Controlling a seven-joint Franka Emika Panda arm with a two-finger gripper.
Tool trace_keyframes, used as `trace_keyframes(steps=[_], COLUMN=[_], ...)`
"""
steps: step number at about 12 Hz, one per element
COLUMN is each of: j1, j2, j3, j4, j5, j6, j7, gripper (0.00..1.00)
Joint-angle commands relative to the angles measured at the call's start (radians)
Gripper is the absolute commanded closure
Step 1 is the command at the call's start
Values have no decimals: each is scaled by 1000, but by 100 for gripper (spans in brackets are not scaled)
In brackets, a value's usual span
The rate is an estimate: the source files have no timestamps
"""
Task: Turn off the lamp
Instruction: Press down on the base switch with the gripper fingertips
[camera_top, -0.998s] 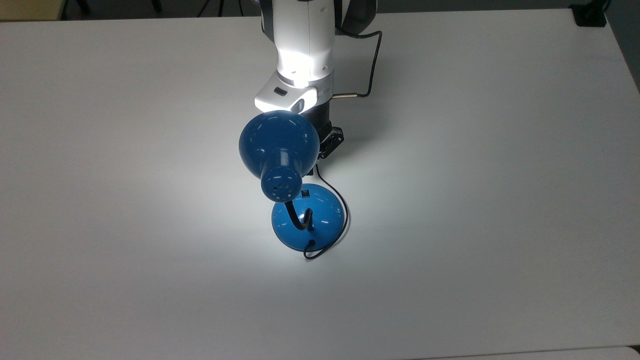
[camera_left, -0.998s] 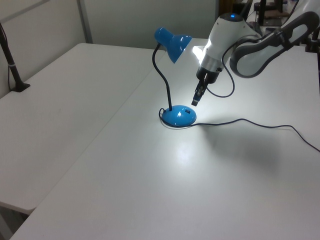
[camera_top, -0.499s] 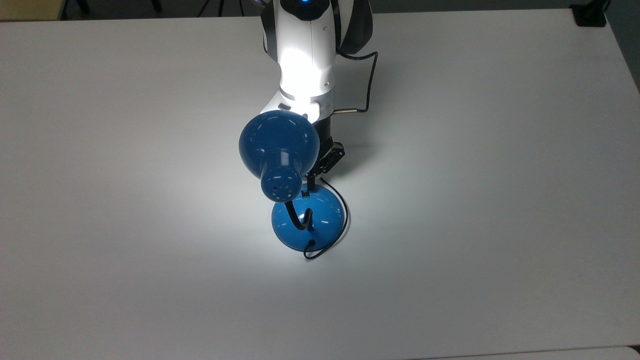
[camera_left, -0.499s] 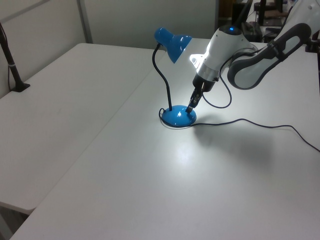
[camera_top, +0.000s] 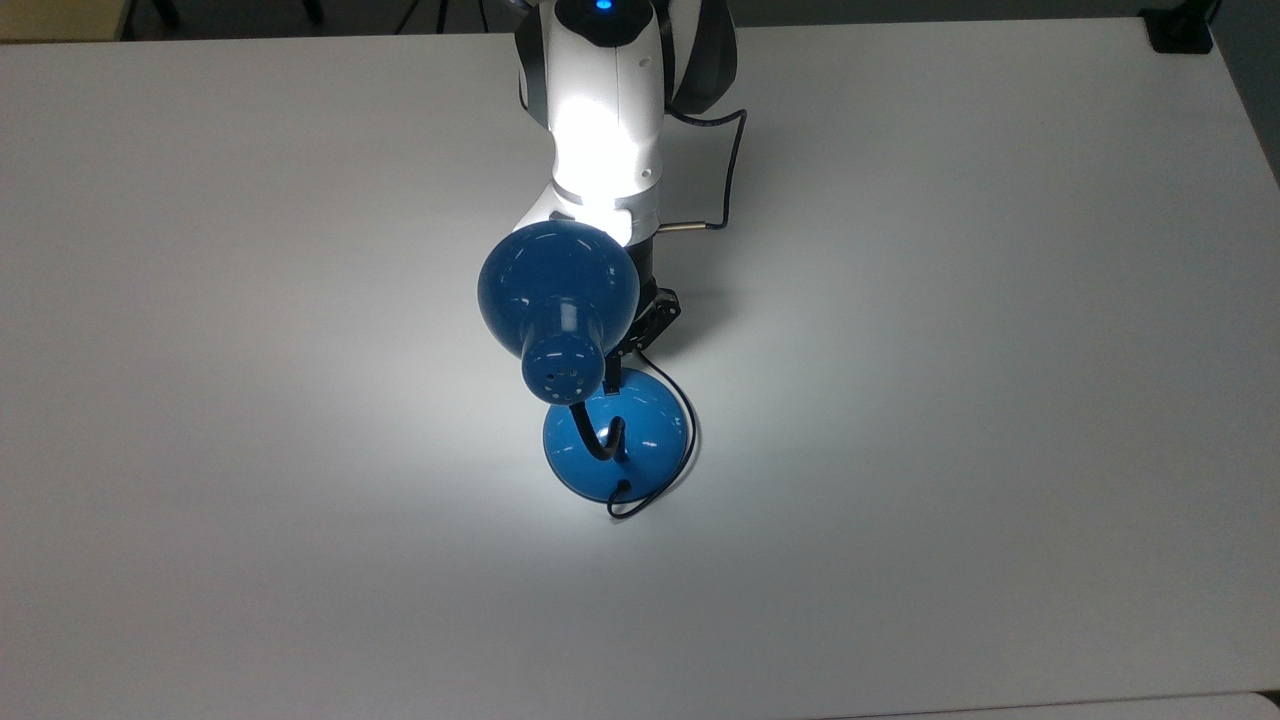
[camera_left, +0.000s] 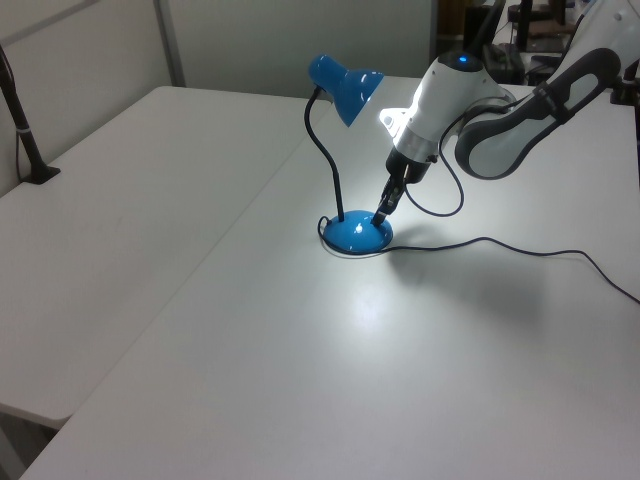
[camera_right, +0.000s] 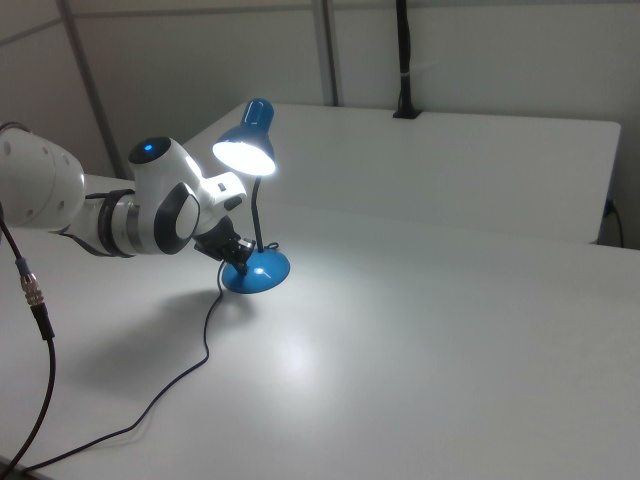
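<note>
The blue lamp stands mid-table and is lit, casting a bright pool on the white table (camera_top: 300, 560). Its bell shade (camera_top: 557, 285) hangs over the arm's wrist in the top view, and its black gooseneck (camera_left: 325, 150) rises from the domed base (camera_top: 640, 440). My gripper (camera_left: 381, 215) points down with its fingers shut, the tip touching the base's far edge where the small black switch sits. The shade hides most of the gripper (camera_top: 610, 378) in the top view. In the right view the gripper (camera_right: 240, 262) meets the base (camera_right: 265, 272) from the right view's left.
The lamp's thin black cord (camera_left: 500, 243) runs across the table toward the left view's right. A second table (camera_left: 120, 200) adjoins at the left view's left, with a black clamp post (camera_left: 25, 150). The arm's own cable (camera_top: 735, 150) loops beside the wrist.
Over the last second my gripper came down from above onto the lamp base's switch edge. In the last half second it barely moved. The lamp stays lit.
</note>
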Motion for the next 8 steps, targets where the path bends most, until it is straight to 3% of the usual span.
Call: trace_keyframes(steps=[1, 8], j1=[-13, -13], j2=[14, 49], j3=[3, 3], j4=[0, -2], j5=[-22, -29], j6=[23, 40], j7=[-11, -11], gripper=[100, 100])
